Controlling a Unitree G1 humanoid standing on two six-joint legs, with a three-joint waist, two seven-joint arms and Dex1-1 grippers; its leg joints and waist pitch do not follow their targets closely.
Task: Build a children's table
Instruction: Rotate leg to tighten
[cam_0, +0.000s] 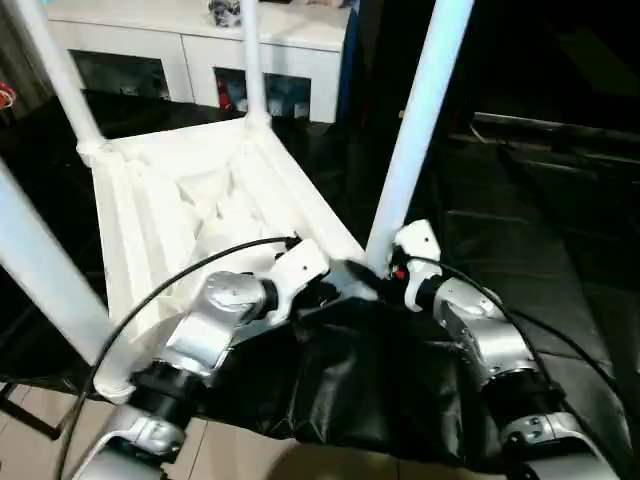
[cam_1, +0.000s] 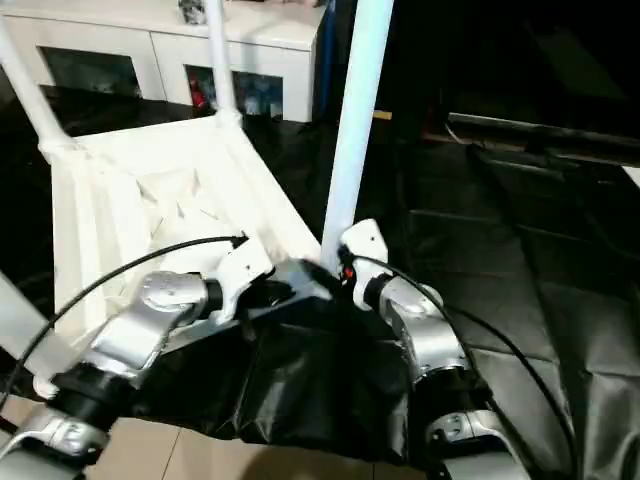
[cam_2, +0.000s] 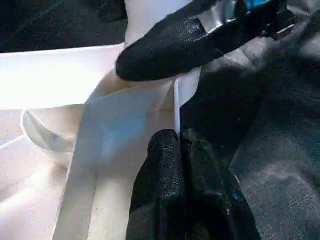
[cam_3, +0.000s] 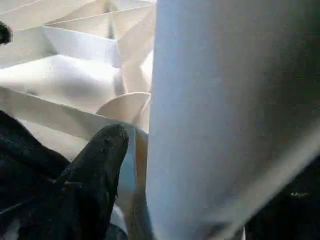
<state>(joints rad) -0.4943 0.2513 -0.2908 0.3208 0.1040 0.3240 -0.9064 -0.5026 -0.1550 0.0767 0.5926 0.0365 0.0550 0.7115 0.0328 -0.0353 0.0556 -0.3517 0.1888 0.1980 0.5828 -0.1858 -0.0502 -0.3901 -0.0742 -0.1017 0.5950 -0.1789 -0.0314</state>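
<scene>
Fourth leg (cam_0: 415, 130) seated in tabletop (cam_0: 160, 215) corner; my left gripper (cam_2: 175, 150) pressed together, right gripper (cam_3: 131, 165) apart beside the leg. Next: I check seating.

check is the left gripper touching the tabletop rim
Touching. In the left wrist view the shut left gripper presses its fingertips against the thin white edge of the tabletop.

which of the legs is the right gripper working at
The leg standing in the tabletop's near right corner; the right gripper sits at its base.
</scene>
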